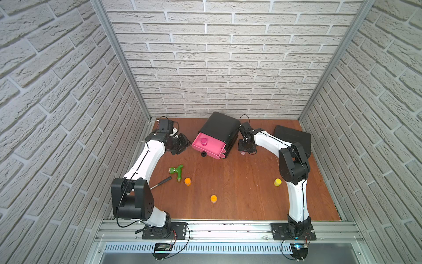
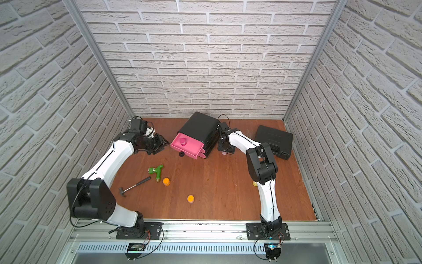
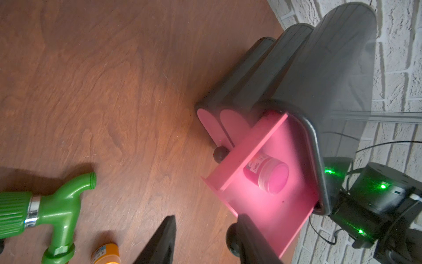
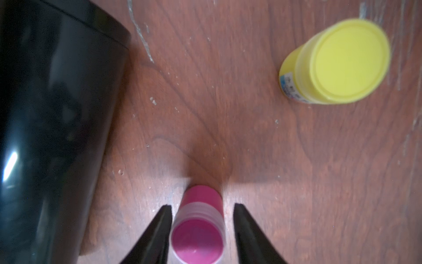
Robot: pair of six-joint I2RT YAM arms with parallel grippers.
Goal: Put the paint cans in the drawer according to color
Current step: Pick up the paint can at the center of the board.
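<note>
The black cabinet (image 1: 219, 128) lies tilted at the back with its top pink drawer (image 1: 213, 148) pulled out. One pink paint can (image 1: 203, 142) (image 3: 269, 177) stands inside it. My left gripper (image 1: 182, 142) (image 3: 207, 219) hovers open and empty left of the drawer, one finger beside its black knob (image 3: 233, 240). My right gripper (image 1: 244, 152) (image 4: 202, 205) points down beside the cabinet, straddling a second pink can (image 4: 198, 230). One finger touches that can and a gap shows at the other. A yellow can (image 4: 340, 61) stands close by. Two orange cans (image 1: 187, 181) (image 1: 213, 198) and a yellow can (image 1: 277, 182) stand nearer the front.
A green T-shaped piece (image 1: 177, 170) (image 3: 57, 210) and a small hammer (image 2: 134, 186) lie front left, next to an orange can (image 3: 107, 253). A flat black case (image 1: 294, 137) sits at the back right. Brick walls close in three sides of the wooden floor.
</note>
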